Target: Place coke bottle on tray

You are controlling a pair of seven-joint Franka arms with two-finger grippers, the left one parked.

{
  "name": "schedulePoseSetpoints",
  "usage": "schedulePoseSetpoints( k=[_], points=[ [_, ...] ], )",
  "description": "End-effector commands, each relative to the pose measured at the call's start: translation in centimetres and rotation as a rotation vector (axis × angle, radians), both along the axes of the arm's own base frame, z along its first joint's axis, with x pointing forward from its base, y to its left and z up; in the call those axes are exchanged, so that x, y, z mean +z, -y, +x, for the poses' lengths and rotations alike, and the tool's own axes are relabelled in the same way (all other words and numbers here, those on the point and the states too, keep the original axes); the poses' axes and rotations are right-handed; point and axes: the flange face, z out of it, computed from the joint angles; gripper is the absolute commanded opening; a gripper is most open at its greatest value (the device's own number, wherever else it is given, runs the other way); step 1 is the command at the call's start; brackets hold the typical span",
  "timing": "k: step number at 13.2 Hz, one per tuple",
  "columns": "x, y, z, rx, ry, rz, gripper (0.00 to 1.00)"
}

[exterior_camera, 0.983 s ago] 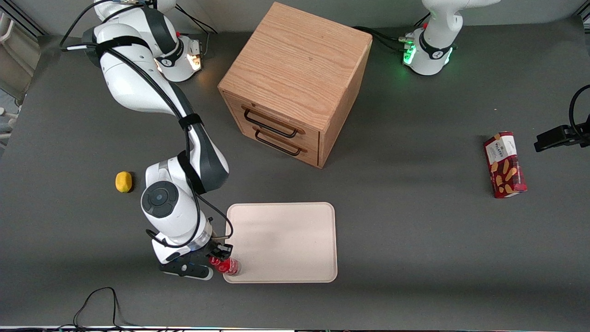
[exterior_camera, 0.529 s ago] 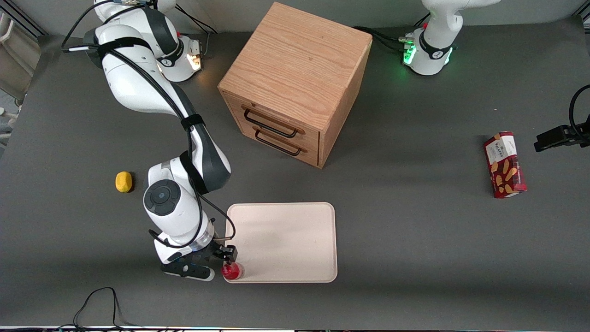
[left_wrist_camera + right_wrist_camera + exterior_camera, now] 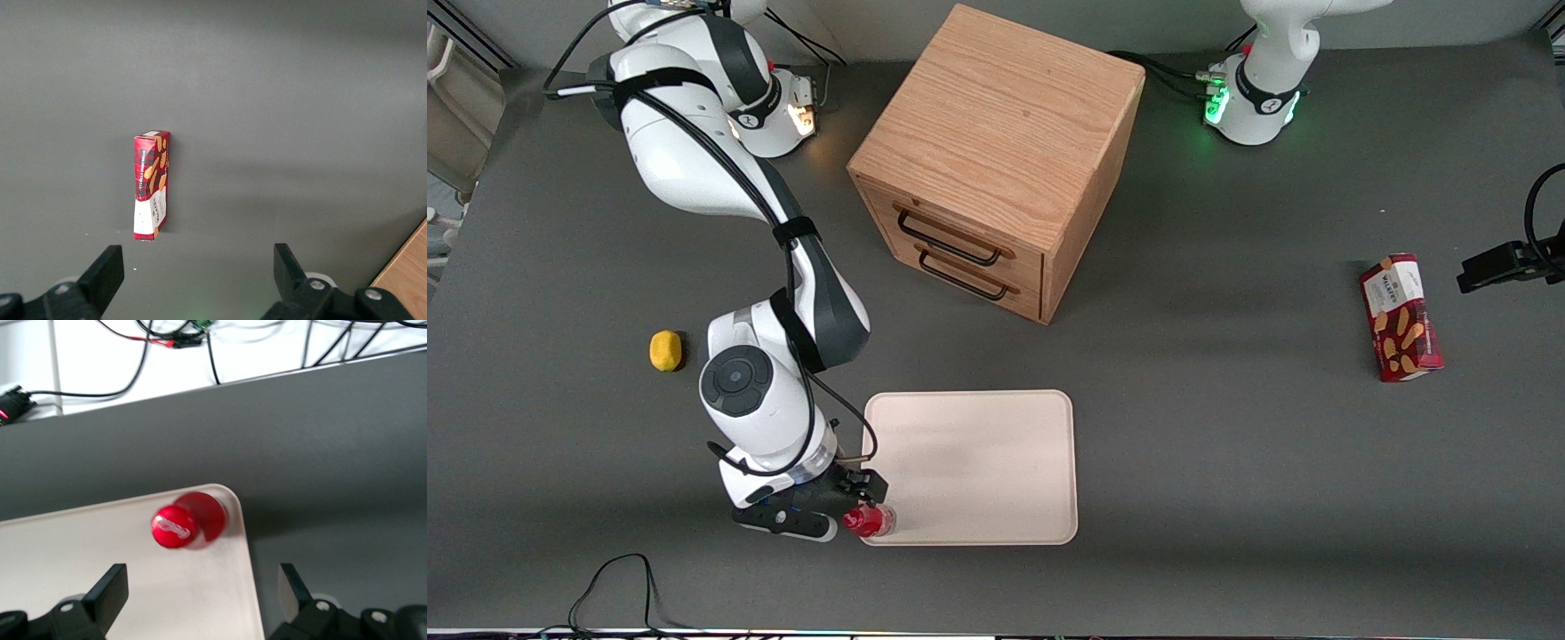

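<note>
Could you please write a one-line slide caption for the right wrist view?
Coke bottle standing upright in a corner of the cream tray, the open pincer above it, clear of the bottle.

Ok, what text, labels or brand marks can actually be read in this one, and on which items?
"WALKERS", faintly, on the white end panel of the red biscuit box.
White script mark on the coke bottle cap: unreadable.
Coke bottle's side label: not visible.
Tray, drawer cabinet, lemon: no text.
The gripper, open, sits above the bottle: no legible marking.
</note>
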Motion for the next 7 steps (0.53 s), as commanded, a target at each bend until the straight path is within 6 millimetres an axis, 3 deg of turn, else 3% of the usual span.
schedulePoseSetpoints(
  k=[1, 7],
  points=[
    [3.7, 2.5, -3.4, 0.069, -0.105, -0.066, 1.00],
    [11.7, 17.2, -13.4, 0.140, -0.214, -0.003, 1.00]
  ],
)
